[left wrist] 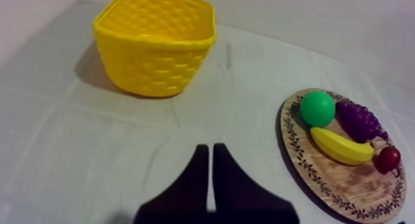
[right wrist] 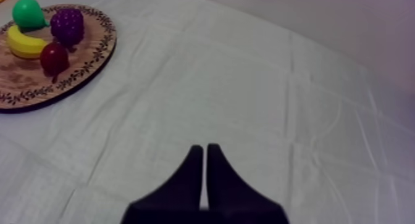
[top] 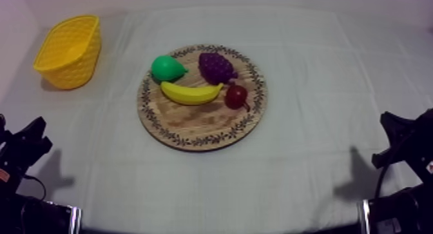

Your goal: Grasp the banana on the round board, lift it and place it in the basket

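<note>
Noting banana (top: pixel 190 93) lying just 12 o'clock of centre on wooden board (top: pixel 193 126), pear (top: pixel 167 68) just beside at 11 o'clock, small red fruit (top: pixel 236 96) at 3; judging it light, stiff, slick, best pinched across its thick middle; sighting yellow basket (top: pixel 67 51) at board's 10 o'clock, left gripper (left wrist: pixel 211 149) and right gripper (right wrist: pixel 204 149) each closed to a narrow wedge, holding nothing.

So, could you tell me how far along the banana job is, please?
Nothing is done yet: the banana lies on the wooden board, beside the pear, grapes and small red fruit, and the yellow basket shows no fruit inside. Nothing is in hand: the left claw and right claw are shut on nothing, away from the board. Left to do: reach, grasp, carry and drop it in the basket.
</note>
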